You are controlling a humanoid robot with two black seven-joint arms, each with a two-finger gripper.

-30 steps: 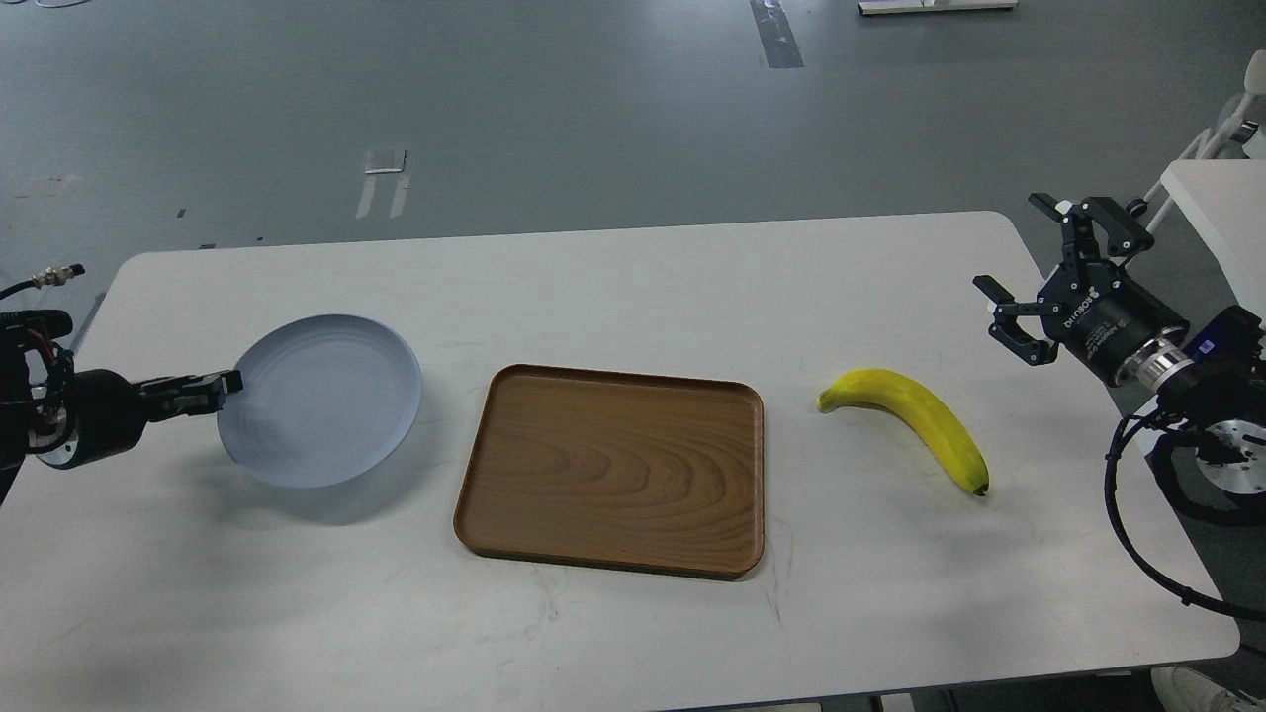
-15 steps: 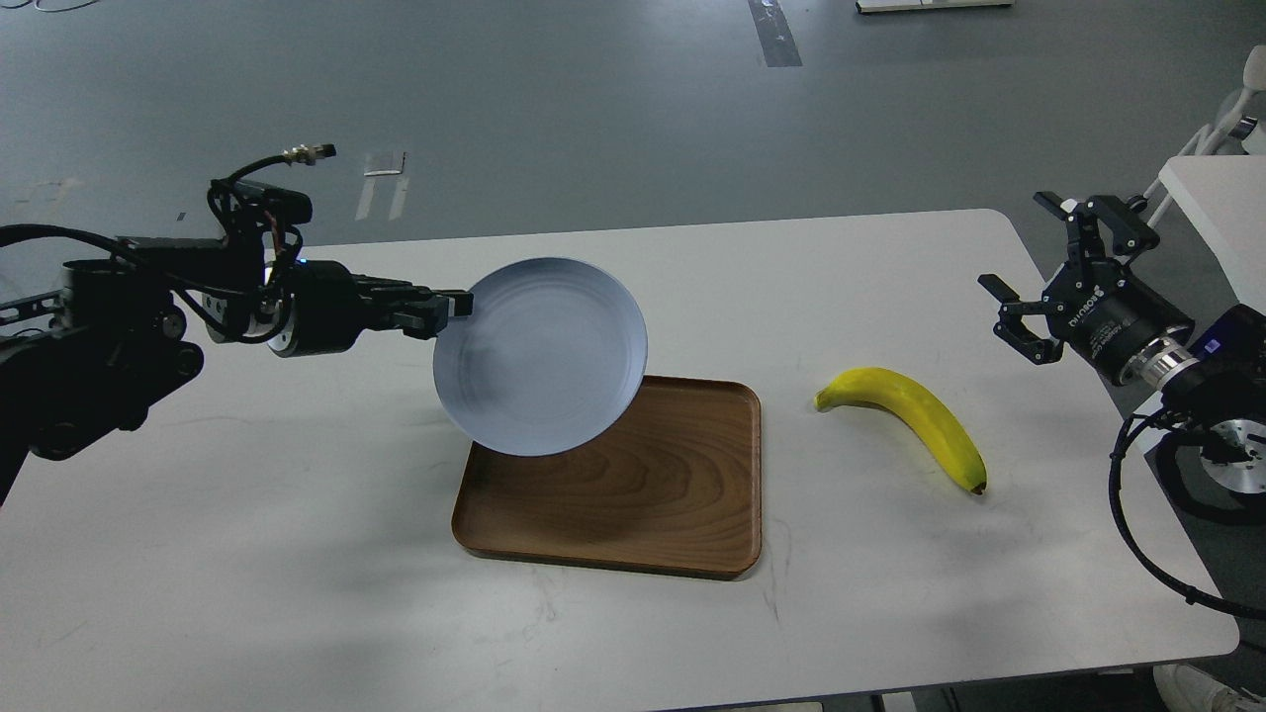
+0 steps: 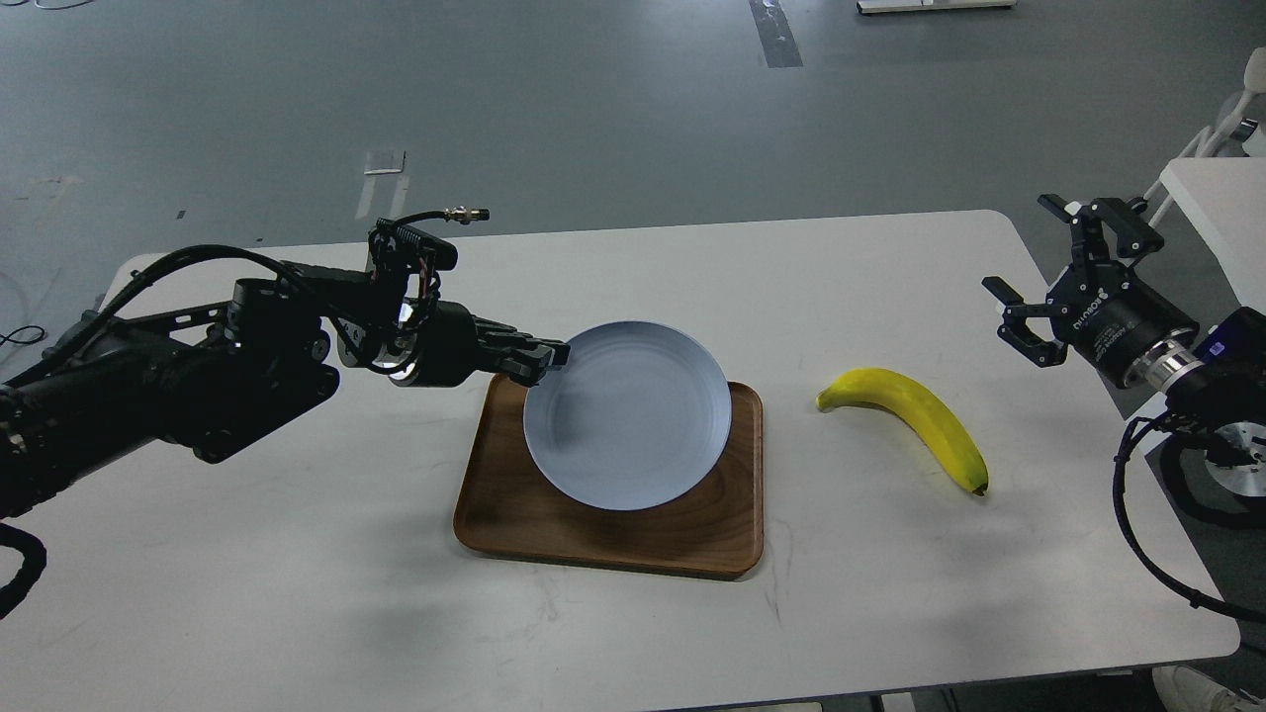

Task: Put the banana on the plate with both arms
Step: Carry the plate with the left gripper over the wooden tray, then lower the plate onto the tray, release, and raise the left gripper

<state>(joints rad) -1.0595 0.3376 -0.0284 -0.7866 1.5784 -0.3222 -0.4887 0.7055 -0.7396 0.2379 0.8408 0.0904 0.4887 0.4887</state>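
My left gripper [image 3: 552, 356] is shut on the left rim of the pale blue-grey plate [image 3: 633, 420] and holds it over the brown wooden tray [image 3: 514, 514], slightly tilted; I cannot tell whether the plate touches the tray. The yellow banana [image 3: 915, 415] lies on the white table to the right of the tray, stem end to the left, dark tip toward the front right. My right gripper [image 3: 1034, 272] is open and empty, raised above the table's right edge, up and to the right of the banana.
The white table [image 3: 297, 593] carries only the tray, plate and banana. A second white table [image 3: 1221, 203] and a white chair stand beyond the right edge. Grey floor lies behind.
My left arm has carried the plate from the table's left side, up and to the right, then lowered it over the tray. My right gripper has barely moved. The banana has not moved.
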